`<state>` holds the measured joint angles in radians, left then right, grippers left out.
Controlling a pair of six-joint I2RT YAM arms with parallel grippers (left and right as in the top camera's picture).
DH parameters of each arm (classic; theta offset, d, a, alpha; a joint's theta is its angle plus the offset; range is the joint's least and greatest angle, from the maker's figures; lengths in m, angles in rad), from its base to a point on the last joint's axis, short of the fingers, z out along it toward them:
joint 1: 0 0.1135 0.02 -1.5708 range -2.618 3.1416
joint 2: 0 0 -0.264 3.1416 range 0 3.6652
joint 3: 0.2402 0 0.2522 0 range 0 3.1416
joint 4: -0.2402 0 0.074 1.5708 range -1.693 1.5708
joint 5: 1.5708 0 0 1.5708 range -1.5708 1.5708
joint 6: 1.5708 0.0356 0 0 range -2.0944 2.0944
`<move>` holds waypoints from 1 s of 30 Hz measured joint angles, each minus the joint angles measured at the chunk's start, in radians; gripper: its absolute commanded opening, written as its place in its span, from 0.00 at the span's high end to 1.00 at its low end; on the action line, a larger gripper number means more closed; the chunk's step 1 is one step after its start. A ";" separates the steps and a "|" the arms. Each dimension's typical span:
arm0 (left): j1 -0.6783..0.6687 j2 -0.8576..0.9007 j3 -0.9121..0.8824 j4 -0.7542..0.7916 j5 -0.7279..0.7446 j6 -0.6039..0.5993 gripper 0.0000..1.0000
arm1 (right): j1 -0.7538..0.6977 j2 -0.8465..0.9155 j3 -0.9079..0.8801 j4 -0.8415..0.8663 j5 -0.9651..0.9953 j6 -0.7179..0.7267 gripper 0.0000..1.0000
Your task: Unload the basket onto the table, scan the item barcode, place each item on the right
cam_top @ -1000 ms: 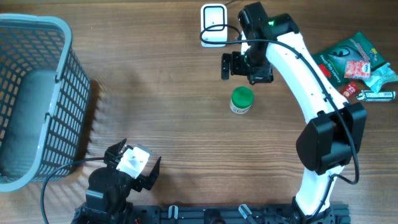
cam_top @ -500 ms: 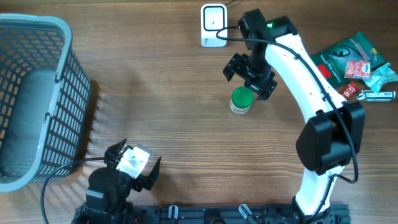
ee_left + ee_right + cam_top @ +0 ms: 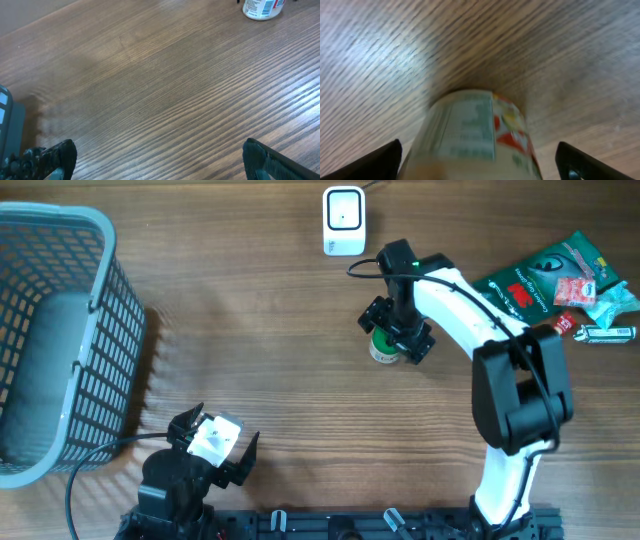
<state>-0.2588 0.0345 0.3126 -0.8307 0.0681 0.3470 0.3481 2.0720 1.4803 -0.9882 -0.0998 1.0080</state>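
Wood-grain table fills the view; the left gripper shows two dark fingertips wide apart in the bottom corners, and a white labelled container stands top right

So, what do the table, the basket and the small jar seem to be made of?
The table: wood or wood-look laminate, with fine straight grain and a soft sheen.
The basket: grey plastic, matte, judging by its moulded grid walls and thick rim.
The small jar: probably plastic, under a printed label; the look leaves it open.
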 measured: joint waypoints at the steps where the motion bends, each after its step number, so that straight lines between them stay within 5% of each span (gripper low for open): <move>1: 0.000 0.000 0.000 0.000 0.000 0.000 0.00 | 0.000 0.012 0.000 0.008 0.004 0.006 0.27; 4: 0.000 0.000 0.000 0.000 0.000 0.000 0.00 | 0.000 0.016 0.002 0.015 0.021 0.010 0.41; 8: 0.000 0.000 0.000 0.000 0.000 0.000 0.00 | -0.002 0.023 0.022 -0.046 0.026 -0.002 0.46; 12: 0.000 0.000 0.000 0.000 0.000 0.000 0.00 | -0.011 0.028 0.152 -0.235 0.015 -0.067 0.46; 20: 0.000 0.000 0.000 0.000 0.000 0.000 0.00 | -0.018 0.013 0.711 -0.611 -0.154 -0.369 0.41; 30: 0.000 0.000 0.000 0.000 0.000 0.000 0.00 | 0.054 -0.043 0.685 -0.620 -0.511 -0.502 0.44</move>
<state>-0.2588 0.0345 0.3126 -0.8307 0.0681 0.3466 0.4023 2.0293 2.1651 -1.6077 -0.6109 0.5064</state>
